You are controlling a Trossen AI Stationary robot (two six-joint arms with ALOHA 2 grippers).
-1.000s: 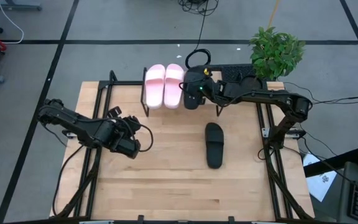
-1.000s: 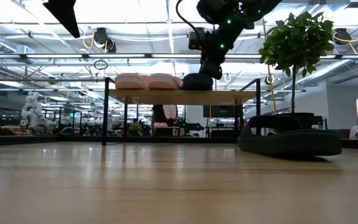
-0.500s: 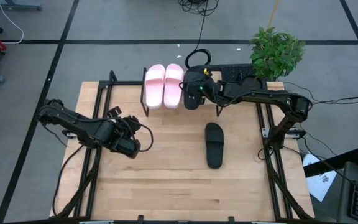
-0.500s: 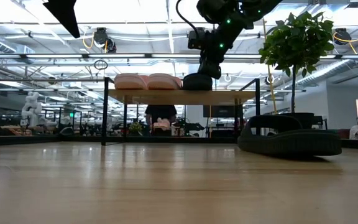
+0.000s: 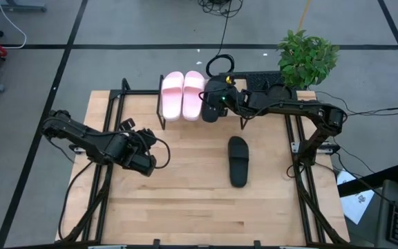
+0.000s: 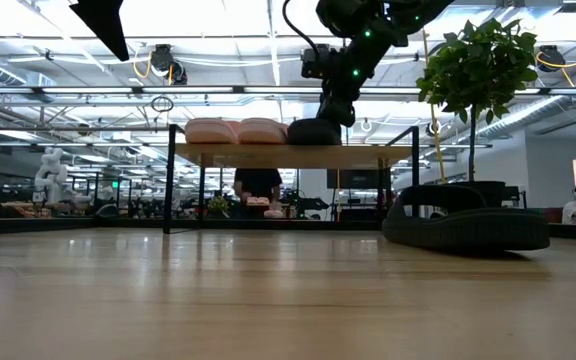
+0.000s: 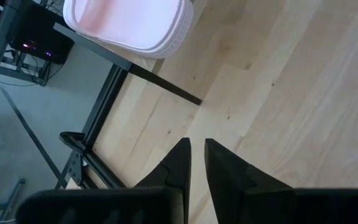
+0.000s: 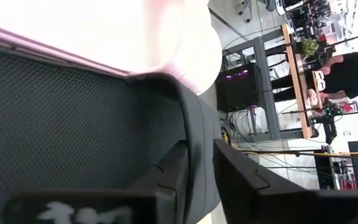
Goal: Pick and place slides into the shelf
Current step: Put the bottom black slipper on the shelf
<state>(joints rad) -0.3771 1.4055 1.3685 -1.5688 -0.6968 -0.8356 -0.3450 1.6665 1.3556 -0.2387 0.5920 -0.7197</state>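
Observation:
The shelf (image 6: 368, 155) stands at the table's far edge. On its top rests the pink pair of slides (image 5: 182, 93) (image 6: 236, 130), and right beside them lies a black slide (image 6: 313, 131) (image 8: 73, 124). My right gripper (image 5: 211, 111) (image 8: 201, 162) hovers over that slide's strap, slanting down from the right, its fingers a little apart on either side of the slide's raised edge. The second black slide (image 5: 238, 160) (image 6: 463, 225) lies sole down at the table's middle right. My left gripper (image 5: 147, 162) (image 7: 196, 146) waits over the table's left, narrowly open and empty. My right gripper's fingers (image 8: 241, 177) stand on either side of the black slide's strap edge (image 8: 194, 118), slanting down from the table's right. The slide lies on the shelf top against the pink pair. Whether the fingers still touch the edge, I cannot tell.
A potted plant (image 5: 307, 55) stands at the far right corner behind the shelf. Black frame rails (image 5: 296, 138) run along the table's left and right sides. Bare wood lies in the middle and near part. People (image 6: 258, 185) show in the room beyond.
On the shelf, the black slide has shifted slightly toward the pink pair, showing wider in the low view. Both arms have stayed in place.

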